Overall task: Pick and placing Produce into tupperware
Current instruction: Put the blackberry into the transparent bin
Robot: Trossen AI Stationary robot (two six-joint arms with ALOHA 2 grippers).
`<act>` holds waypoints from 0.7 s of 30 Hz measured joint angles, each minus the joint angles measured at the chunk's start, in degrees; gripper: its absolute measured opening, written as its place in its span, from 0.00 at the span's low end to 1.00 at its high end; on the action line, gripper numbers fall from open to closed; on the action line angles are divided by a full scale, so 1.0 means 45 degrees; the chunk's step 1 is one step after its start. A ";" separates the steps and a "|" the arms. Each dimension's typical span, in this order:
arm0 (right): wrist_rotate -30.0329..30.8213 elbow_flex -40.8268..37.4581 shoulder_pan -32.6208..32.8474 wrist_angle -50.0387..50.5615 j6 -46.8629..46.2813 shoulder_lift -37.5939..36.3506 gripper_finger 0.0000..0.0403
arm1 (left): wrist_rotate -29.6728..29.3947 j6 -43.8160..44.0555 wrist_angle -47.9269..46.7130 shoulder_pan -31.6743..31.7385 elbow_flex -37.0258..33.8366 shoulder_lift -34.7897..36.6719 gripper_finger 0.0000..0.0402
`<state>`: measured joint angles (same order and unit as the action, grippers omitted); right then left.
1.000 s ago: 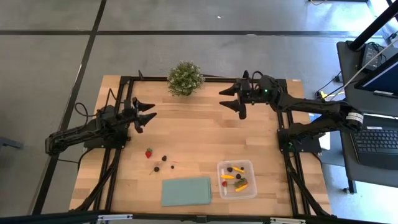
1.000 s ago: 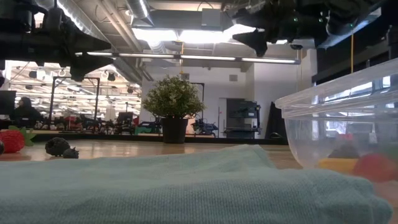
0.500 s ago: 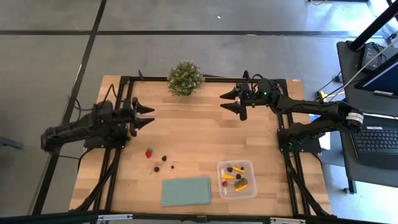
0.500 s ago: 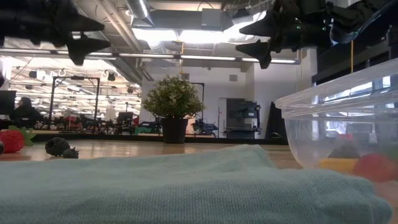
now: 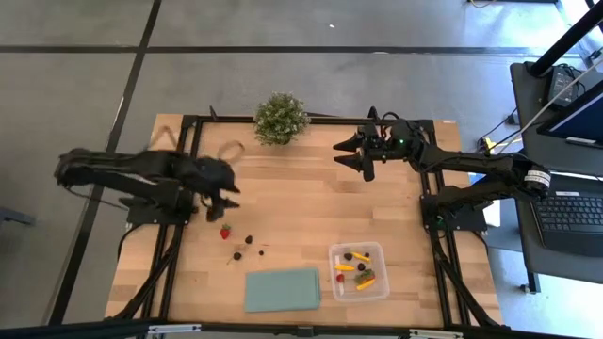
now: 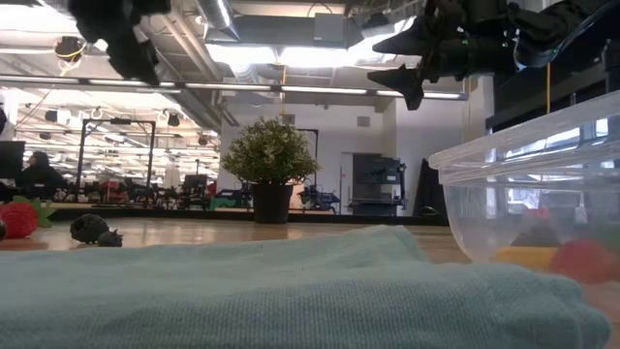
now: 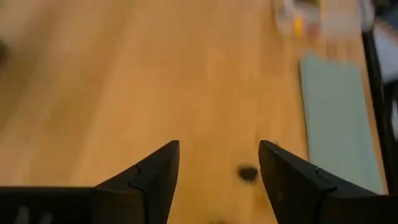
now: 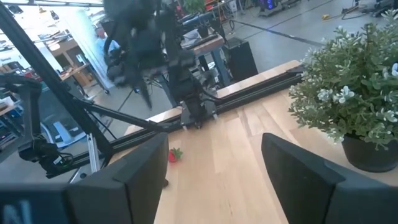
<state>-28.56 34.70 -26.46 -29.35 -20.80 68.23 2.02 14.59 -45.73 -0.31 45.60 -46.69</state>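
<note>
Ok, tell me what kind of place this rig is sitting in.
Most likely a large open robotics lab or workshop. Exposed ceiling ducts and strip lights run overhead, workbenches and equipment fill the room behind the wooden table, and a laptop sits on a stand beside it.

- A robotics lab or workshop in a big open industrial hall, not a home or kitchen.
- Overhead run bare ducts and pipes [image 6: 184,29] with long strip lights [image 6: 291,89], all exposed under the ceiling.
- The floor [image 5: 311,75] around the bench is plain grey concrete with dark seams.
- The wooden table [image 5: 301,202] sits in a black metal frame [image 5: 184,141] that carries both arms.
- Beyond the right arm's open jaws stand more benches, stands and dark equipment [image 8: 143,37].
- Far behind the potted plant [image 6: 271,155] there are machines and cluttered workstations [image 6: 378,189].
- A laptop [image 5: 575,212] on a side desk sits just outside the frame.
</note>
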 joint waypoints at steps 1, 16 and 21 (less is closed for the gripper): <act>0.0000 0.0000 0.0000 0.0010 0.0003 0.0000 0.64 | 0.0015 0.0051 -0.0005 -0.0423 0.0057 -0.0594 0.52; 0.0005 0.0000 0.0005 0.0291 0.0348 -0.0005 0.64 | -0.1662 0.2795 0.1522 -0.4312 0.0127 -0.5429 0.48; 0.0007 0.0000 0.0000 0.0324 0.0364 -0.0005 0.64 | -0.1666 0.5150 0.1793 -0.4512 0.0127 -0.6616 0.48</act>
<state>-28.52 34.70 -26.46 -27.89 -19.16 68.20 -5.48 37.77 -37.66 -20.61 46.17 -76.46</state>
